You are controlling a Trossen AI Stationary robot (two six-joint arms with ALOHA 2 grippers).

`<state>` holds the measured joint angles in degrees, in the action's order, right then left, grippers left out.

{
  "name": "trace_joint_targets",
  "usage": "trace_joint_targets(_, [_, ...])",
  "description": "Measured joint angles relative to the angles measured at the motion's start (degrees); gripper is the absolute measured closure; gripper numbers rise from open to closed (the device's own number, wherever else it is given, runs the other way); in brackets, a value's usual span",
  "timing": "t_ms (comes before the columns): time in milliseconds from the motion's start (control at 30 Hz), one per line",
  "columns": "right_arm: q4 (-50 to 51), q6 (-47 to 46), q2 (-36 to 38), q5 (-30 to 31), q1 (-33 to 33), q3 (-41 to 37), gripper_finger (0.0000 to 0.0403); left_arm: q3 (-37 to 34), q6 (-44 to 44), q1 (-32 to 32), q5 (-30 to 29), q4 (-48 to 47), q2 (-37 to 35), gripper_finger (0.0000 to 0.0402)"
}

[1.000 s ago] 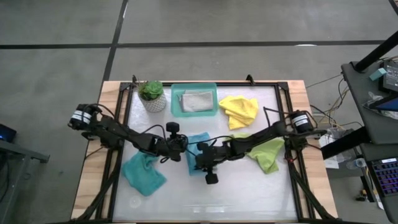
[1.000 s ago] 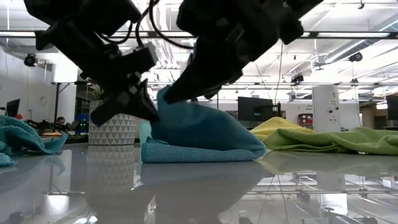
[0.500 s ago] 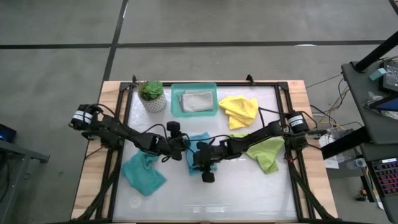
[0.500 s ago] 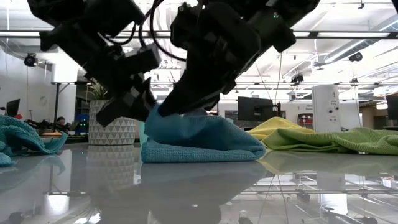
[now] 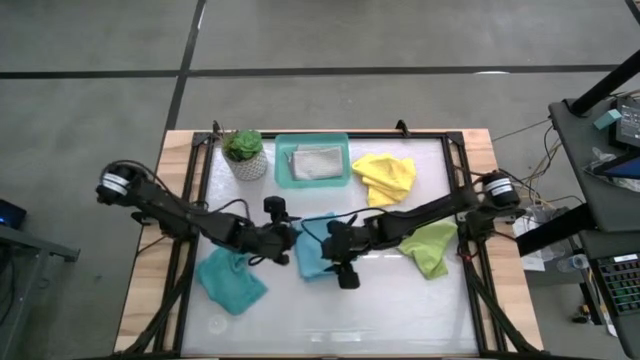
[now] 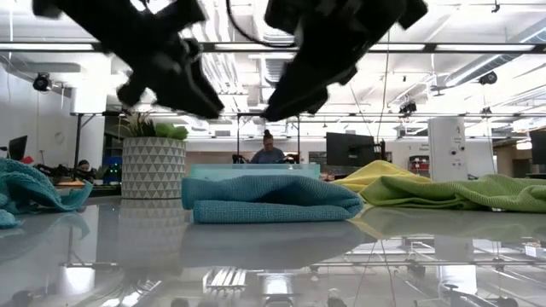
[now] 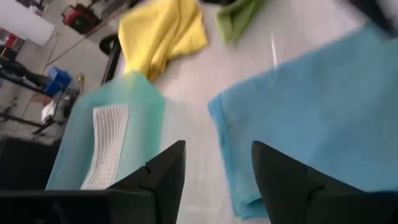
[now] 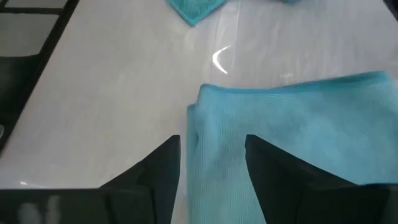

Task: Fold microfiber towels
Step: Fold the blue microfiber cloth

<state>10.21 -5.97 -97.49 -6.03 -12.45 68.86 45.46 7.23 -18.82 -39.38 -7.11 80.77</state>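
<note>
1. Low view: both grippers have let go and lifted off the folded blue towel (image 6: 269,199); it now lies flat at table centre, where a second ago they pinched it.
2. Left gripper (image 7: 214,180) fingers apart, empty, above the towel's edge. Right gripper (image 8: 211,177) fingers apart, empty, over its opposite side.
3. This fold looks done; next towel is likely due.
4. Unfolded: second blue towel (image 5: 230,280) front left, yellow towel (image 5: 385,177) and green towel (image 5: 430,248) right. Grey towel (image 5: 317,161) sits in the tray (image 5: 283,170).
5. Open table (image 5: 400,305) in front; plant pot (image 5: 245,157) and tray crowd the back edge.
</note>
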Motion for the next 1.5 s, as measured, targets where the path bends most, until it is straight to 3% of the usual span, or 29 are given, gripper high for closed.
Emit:
trace_joint_targets(267, [1.25, -2.61, 6.90, 0.56, -3.25, -7.74, 0.0253, 0.96, -13.55, -7.39, 3.07, 3.59, -2.57, 0.0236])
trace_joint_targets(467, [-1.76, -3.46, 8.18, 6.57, -6.30, -14.18, 0.0261, 2.09, -17.75, -14.40, 3.32, 15.84, 6.05, 0.0272])
trace_joint_targets(567, [-5.45, -3.47, 7.81, 8.88, -7.38, -16.33, 0.0262, 5.39, -20.30, -16.14, 3.28, 17.65, 12.12, 0.0296])
trace_joint_targets(867, [-16.55, -3.16, 6.90, 12.55, -8.45, -20.60, 0.0264, 16.51, -28.42, -16.82, 3.06, 12.71, 28.23, 0.0366])
trace_joint_targets(1033, [-22.56, -2.17, 2.89, 14.07, -8.43, -21.44, 0.0264, 19.12, -38.20, -16.82, 2.81, 3.96, 29.45, 0.0398])
trace_joint_targets(1133, [-23.37, -2.37, 0.90, 17.65, -8.45, -21.44, 0.0264, 18.08, -41.65, -16.82, 2.59, 3.54, 30.54, 0.0399])
trace_joint_targets(1333, [-23.27, -3.53, -0.60, 18.13, -8.41, -21.42, 0.0265, 17.27, -44.92, -16.70, 0.96, 3.62, 32.48, 0.0399])
trace_joint_targets(1500, [-22.10, -4.62, -0.61, 18.13, -8.41, -21.40, 0.0308, 16.98, -45.89, -16.67, 0.37, 3.72, 32.66, 0.0399])
